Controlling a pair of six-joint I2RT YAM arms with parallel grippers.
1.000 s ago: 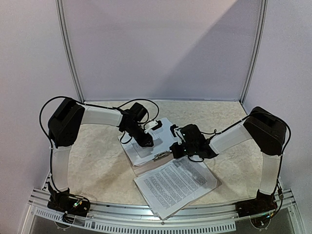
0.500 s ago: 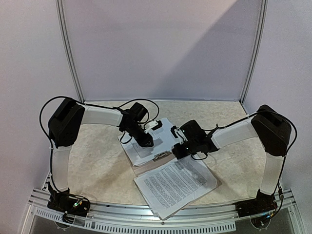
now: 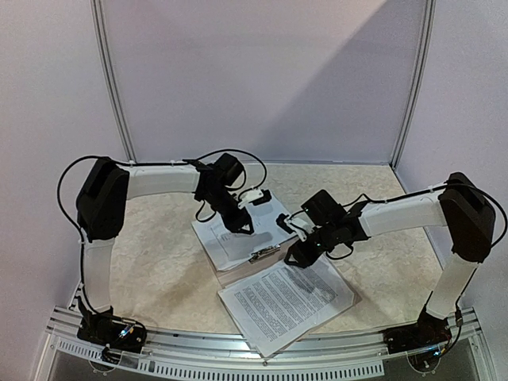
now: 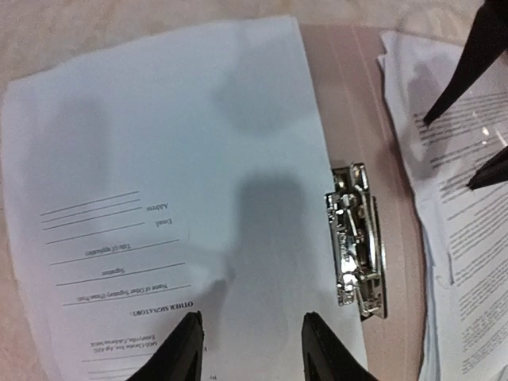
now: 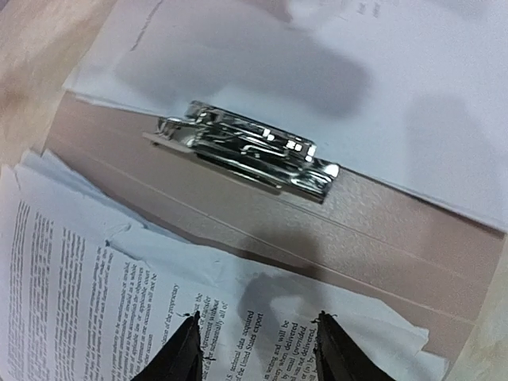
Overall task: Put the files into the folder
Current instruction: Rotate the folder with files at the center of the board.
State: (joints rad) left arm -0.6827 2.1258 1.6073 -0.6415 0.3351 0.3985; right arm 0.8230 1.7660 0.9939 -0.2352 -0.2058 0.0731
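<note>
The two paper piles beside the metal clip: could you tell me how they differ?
The far pile is mostly blank, with few form lines; the near pile is densely printed. The far pile lies smooth; the near pile's edges are ruffled. Both are white and overlap the tan folder.

The tan folder (image 5: 373,238) lies open and flat (metal clip (image 5: 246,151) at its spine); printed files (image 3: 282,302) cover both halves.

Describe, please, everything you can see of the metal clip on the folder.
The clip is a shiny silver metal clamp, long and narrow, lying flat on the tan folder beside its fold. The edge of a white sheet meets one long side; whether it is pinned cannot be told. Nothing else touches it.
</note>
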